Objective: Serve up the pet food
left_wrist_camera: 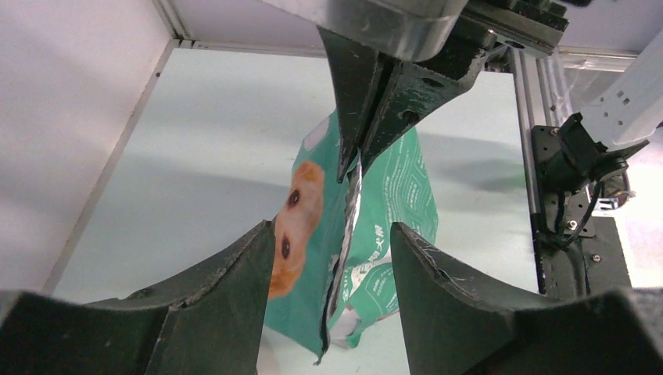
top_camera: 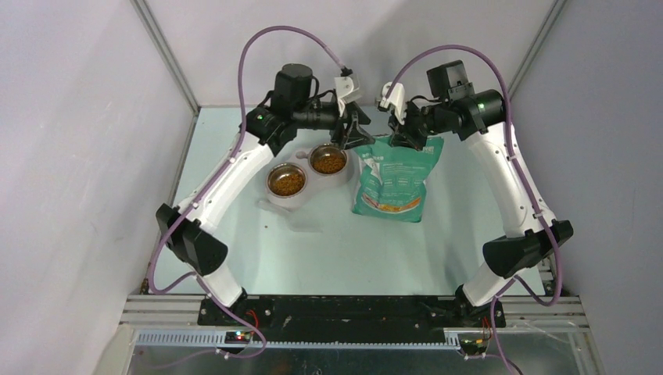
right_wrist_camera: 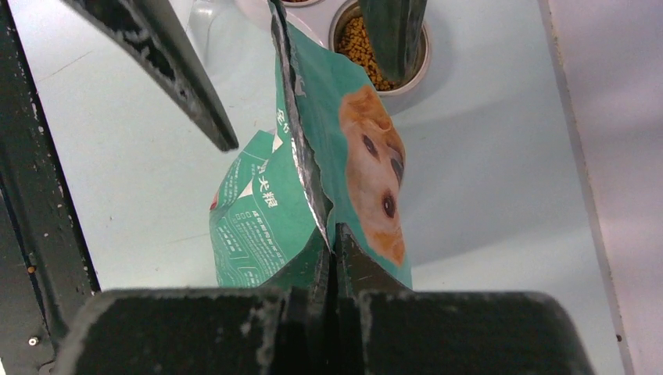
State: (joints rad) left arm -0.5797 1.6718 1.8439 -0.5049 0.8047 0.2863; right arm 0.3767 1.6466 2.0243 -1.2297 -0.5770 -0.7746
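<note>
- Brown-orange pet food (top_camera: 286,183) lies in both steel bowls (top_camera: 269,181) on the worktop (top_camera: 328,258), just left of the upright teal-green bag (top_camera: 395,176).
- Right tool (right_wrist_camera: 332,234) is pressed together, pinching the bag's top seam.
- Left tool (left_wrist_camera: 332,234) is spread, straddling that seam without gripping it; this arm is nearer the bowls.
- Judgement: serving looks done.

"犬粮" on the teal bag (right_wrist_camera: 258,226)

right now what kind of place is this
Likely a robot test bench, not a home: plain walls box in a table with two bolted arms, a pet food bag and bowls.
</note>
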